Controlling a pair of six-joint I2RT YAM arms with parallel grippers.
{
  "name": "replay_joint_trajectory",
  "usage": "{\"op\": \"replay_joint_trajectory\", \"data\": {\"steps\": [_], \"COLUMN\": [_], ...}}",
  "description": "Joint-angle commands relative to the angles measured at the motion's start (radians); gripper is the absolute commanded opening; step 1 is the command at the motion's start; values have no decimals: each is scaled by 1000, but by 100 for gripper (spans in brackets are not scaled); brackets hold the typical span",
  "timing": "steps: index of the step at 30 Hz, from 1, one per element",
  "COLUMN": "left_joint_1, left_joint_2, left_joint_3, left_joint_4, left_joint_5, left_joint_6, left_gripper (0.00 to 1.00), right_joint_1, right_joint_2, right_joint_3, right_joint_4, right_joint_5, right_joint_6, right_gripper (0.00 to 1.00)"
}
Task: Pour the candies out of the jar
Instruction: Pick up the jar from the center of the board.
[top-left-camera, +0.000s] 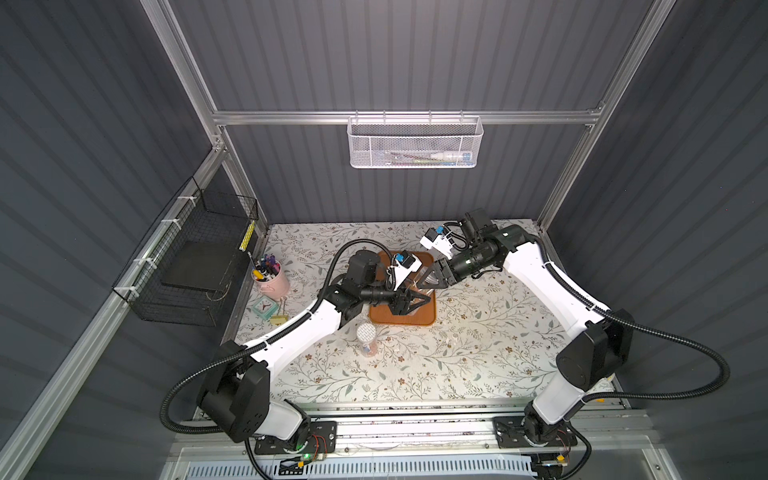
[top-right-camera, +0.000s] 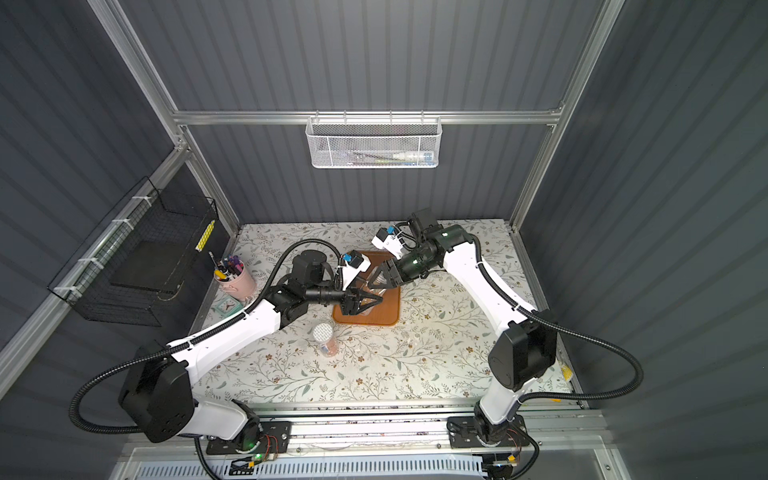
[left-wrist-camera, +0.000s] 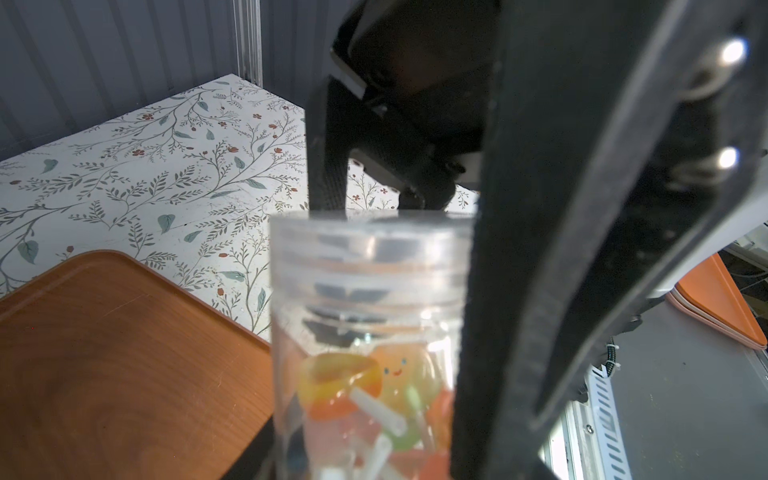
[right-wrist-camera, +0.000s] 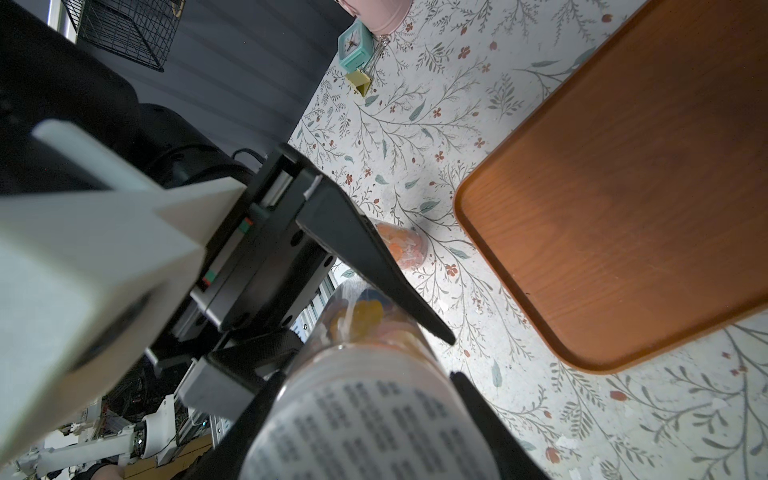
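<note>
A clear plastic jar (left-wrist-camera: 365, 299) with orange, pink and green candies (left-wrist-camera: 353, 386) on white sticks is held in the air above the wooden tray (top-left-camera: 424, 322). My left gripper (left-wrist-camera: 365, 440) is shut on the jar's body, one finger (left-wrist-camera: 498, 332) pressed along its side. My right gripper (right-wrist-camera: 368, 419) is shut on the jar's white printed lid (right-wrist-camera: 365, 428). In the right wrist view the left gripper's fingers (right-wrist-camera: 374, 266) flank the jar body (right-wrist-camera: 365, 316). In both top views the left gripper (top-left-camera: 419, 301) (top-right-camera: 374, 301) and right gripper (top-left-camera: 424, 279) (top-right-camera: 374, 279) meet above the tray (top-right-camera: 386, 318), hiding the jar.
A second lidded jar of candies (top-left-camera: 366, 338) (right-wrist-camera: 401, 245) stands on the floral table in front of the tray. At the left edge are a pink cup of pens (top-left-camera: 271, 276), a teal clock (top-left-camera: 266, 307) and a yellow clip (top-left-camera: 279, 319). A black wire basket (top-left-camera: 187, 266) hangs on the left wall.
</note>
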Motion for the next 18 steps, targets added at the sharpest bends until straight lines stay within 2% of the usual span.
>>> {"op": "replay_joint_trajectory", "data": {"steps": [1, 3, 5, 9, 13, 18], "left_joint_1": [-8, -9, -11, -13, -14, -15], "left_joint_2": [18, 17, 14, 10, 14, 19], "left_joint_3": [33, 29, 24, 12, 18, 22], "left_joint_4": [-14, -1, 12, 37, 46, 48], "left_joint_5": [-41, -44, -50, -54, -62, -116], "left_joint_6": [-10, -15, -20, -35, -51, -76], "left_gripper": [24, 17, 8, 0, 0, 0], "right_joint_1": [4, 4, 4, 3, 0, -38], "right_joint_2": [-11, -23, -39, -61, -76, -152], "right_joint_3": [-20, -38, -55, -76, -87, -170], "right_joint_4": [30, 62, 99, 145, 149, 263], "right_joint_5": [-21, -21, -9, 16, 97, 201], "right_joint_6": [30, 53, 87, 132, 162, 359], "right_gripper": [47, 52, 65, 76, 83, 87]}}
